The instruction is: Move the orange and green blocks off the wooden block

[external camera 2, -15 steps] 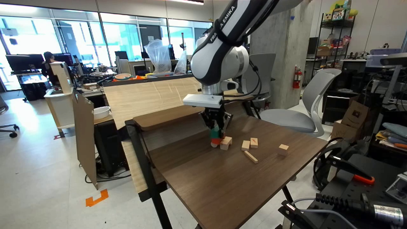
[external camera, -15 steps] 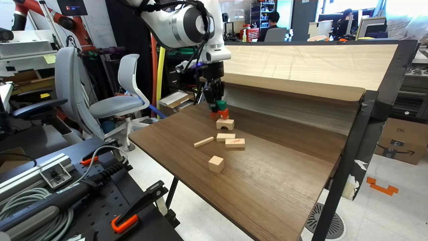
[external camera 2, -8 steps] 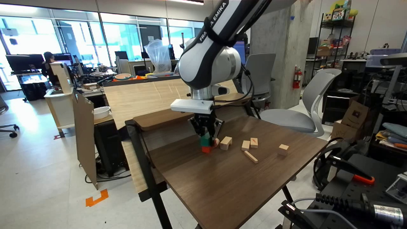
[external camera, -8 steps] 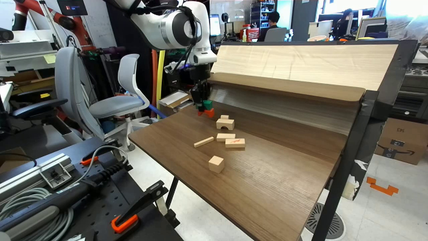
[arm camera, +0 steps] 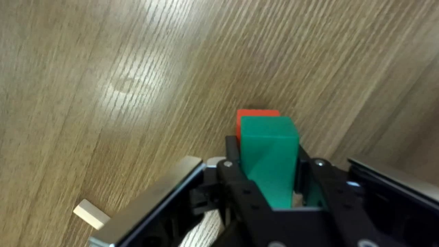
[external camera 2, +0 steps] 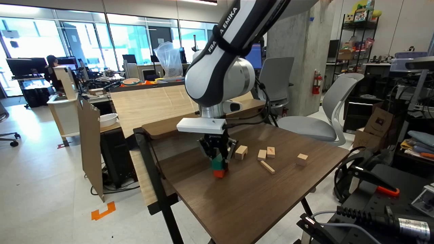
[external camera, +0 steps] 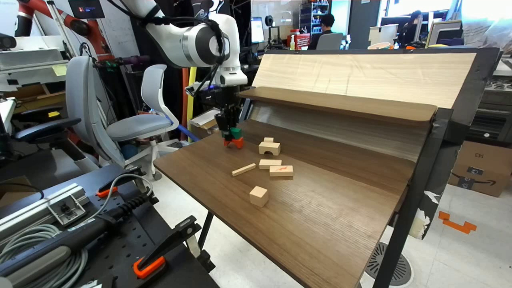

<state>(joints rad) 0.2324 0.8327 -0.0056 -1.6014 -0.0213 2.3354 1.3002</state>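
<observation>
The green block (external camera: 236,133) sits on top of the orange block (external camera: 239,143) in both exterior views. My gripper (external camera: 227,136) points down and is shut around this stack, its fingers along the sides. In the wrist view the green block (arm camera: 269,157) fills the space between the fingers, and the orange block (arm camera: 257,112) shows just behind and below it. The stack is low over the table, left of the wooden block; I cannot tell if it touches the surface. The pale wooden block (external camera: 269,139) stands partly hidden behind the arch block, with nothing on it.
Near the wooden block are an arch block (external camera: 269,147), two flat blocks (external camera: 281,171), a thin stick (external camera: 243,169) and a cube (external camera: 259,196). A raised shelf (external camera: 340,105) runs along the back of the table. A pale wooden piece (arm camera: 91,213) shows in the wrist view.
The gripper has lifted the green and orange blocks off the wooden block, carried them away from it and lowered them towards the table. The wooden block's top has come into view.
</observation>
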